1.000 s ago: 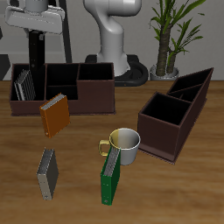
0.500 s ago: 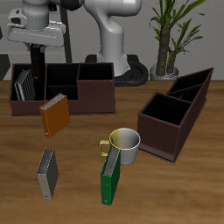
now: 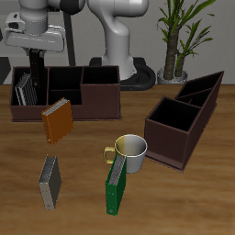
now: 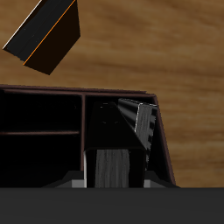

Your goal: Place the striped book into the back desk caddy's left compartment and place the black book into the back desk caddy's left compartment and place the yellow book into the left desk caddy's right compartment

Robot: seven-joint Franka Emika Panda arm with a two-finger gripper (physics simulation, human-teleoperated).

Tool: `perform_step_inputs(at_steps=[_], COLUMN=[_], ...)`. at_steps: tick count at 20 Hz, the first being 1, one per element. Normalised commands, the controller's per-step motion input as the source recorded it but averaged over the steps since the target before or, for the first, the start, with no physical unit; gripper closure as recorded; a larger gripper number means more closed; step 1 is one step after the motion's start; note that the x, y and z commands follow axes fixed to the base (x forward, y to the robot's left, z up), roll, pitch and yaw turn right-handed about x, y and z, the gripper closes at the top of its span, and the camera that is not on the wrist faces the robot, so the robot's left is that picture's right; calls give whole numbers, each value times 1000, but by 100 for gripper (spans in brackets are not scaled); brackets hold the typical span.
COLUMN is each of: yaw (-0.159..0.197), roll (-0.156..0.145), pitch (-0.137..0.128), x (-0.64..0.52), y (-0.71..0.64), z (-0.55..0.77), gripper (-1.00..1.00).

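My gripper (image 3: 37, 53) is shut on the black book (image 3: 38, 73) and holds it upright, with its lower end inside the end compartment of the back desk caddy (image 3: 92, 103). The striped book (image 3: 24, 89) stands in that same compartment, right beside the black book. In the wrist view the black book (image 4: 110, 166) hangs between my gripper (image 4: 112, 180) fingers, next to the striped book (image 4: 145, 129), inside the caddy (image 4: 83, 114). The yellow book (image 3: 57, 120) leans against the caddy's front wall; it also shows in the wrist view (image 4: 44, 35). The left desk caddy (image 3: 170, 147) stands apart, angled.
A white mug (image 3: 130, 152) stands mid-table with a green book (image 3: 116, 185) standing in front of it. A grey book (image 3: 50, 181) stands near the table's front edge. A potted plant (image 3: 174, 37) and the robot base (image 3: 117, 46) stand at the back.
My gripper has moved down with the black book, lowering it further into the back caddy's compartment beside the striped book. Nothing else has moved.
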Motion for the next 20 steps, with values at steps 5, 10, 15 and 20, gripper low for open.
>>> perform_step_inputs(at_steps=[5,10,15,20], yaw=[2,-4,3,-15], roll=[-1,-28,-31,10], pitch=[44,26,36,49], x=[-62,-144,-8,15], y=[4,-165,-114,16], z=[-295,-164,-217,-299], gripper=[100,100,100,100])
